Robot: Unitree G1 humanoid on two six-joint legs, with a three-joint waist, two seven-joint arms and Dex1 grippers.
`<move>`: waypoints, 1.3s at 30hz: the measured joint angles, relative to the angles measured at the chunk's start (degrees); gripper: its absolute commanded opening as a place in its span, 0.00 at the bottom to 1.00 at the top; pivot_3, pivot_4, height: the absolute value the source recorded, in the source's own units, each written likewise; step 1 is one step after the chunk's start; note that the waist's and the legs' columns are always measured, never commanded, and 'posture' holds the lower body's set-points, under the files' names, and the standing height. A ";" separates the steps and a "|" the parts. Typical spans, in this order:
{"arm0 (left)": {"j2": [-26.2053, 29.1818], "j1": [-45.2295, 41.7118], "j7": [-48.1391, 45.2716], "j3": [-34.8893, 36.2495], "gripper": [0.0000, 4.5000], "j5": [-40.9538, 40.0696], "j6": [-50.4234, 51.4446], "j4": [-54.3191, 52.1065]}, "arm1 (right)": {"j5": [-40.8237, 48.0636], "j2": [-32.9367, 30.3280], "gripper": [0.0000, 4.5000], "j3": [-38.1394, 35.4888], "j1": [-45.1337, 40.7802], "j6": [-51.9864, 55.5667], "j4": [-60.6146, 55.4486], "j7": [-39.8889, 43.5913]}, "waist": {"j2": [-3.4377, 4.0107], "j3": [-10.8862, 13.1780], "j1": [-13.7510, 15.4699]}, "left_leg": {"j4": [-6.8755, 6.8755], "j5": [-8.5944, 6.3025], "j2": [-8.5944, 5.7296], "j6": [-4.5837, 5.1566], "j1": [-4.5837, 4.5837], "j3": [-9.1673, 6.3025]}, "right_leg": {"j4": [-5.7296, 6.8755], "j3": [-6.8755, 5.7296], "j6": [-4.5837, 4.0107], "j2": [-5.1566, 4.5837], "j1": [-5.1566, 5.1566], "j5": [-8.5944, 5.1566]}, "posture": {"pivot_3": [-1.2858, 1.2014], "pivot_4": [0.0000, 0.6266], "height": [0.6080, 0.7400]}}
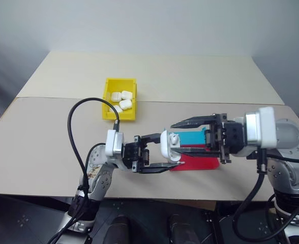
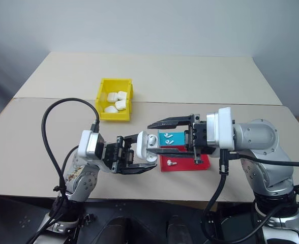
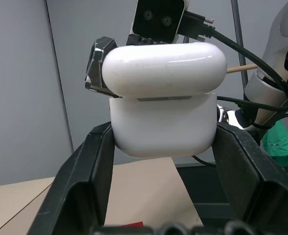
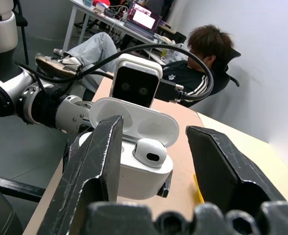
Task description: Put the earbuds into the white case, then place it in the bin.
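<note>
gripping the lid-up white case with one earbud inside, left claw; right claw open.

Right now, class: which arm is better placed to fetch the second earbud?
Right. The left gripper is clamped on the open white case; the right gripper, jaws open and free, hovers at the case.
</note>
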 measured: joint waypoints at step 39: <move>11.35 22.31 3.71 7.68 0.61 10.60 -15.33 -0.26 | -57.43 13.55 0.57 36.61 -45.24 -21.45 79.08 9.05 | 0.14 0.05 -1.61 | -0.09 0.00 0.05 0.00 -0.06 0.12 | 0.16 0.02 -0.06 -0.02 -0.27 -0.01 | 0.52 0.24 1.00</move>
